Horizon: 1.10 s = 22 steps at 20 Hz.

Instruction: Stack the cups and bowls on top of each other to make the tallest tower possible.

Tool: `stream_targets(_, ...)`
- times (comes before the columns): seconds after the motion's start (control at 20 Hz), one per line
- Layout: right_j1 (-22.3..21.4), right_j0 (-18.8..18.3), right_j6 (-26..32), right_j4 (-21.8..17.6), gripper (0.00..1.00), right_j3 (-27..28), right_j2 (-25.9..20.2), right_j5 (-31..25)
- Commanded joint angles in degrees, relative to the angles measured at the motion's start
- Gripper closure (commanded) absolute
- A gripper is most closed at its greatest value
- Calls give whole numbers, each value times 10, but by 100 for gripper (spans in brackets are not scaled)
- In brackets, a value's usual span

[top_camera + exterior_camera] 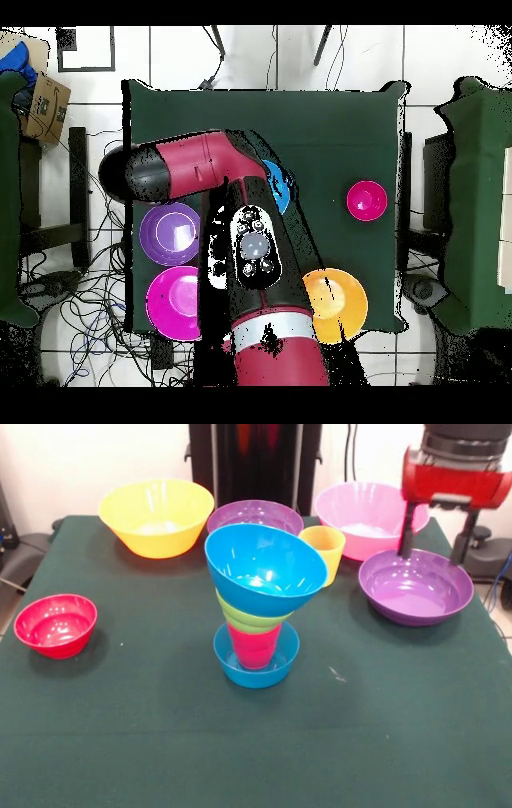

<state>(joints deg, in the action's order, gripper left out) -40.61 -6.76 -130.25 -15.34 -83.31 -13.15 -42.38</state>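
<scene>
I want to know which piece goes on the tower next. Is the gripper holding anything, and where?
Nothing is clearly held. The gripper stands open, fingers well above the purple bowl.

You see glossy smooth plastic on the bowls: blue, yellow, pink, purple, red | red cup opaque plastic | table cloth matt dark green, felt-like | arm shell glossy red with black parts
</scene>
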Motion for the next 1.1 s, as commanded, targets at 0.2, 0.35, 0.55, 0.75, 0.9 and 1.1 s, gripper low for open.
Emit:
stream_targets(0.2, 76, 37, -76, -42, 0, 48, 66, 31)
stream_targets(0.35, 88, 47, -76, -32, 0, 50, 75, 34)
stream_targets(0.55, 88, 64, -77, -21, 0, 50, 91, 16)
stream_targets(0.75, 86, 73, -70, 1, 0, 47, 93, -10)
stream_targets(0.9, 89, 83, -72, 10, 0, 49, 99, -21)
stream_targets(1.1, 92, 98, -83, 23, 0, 42, 104, -23)
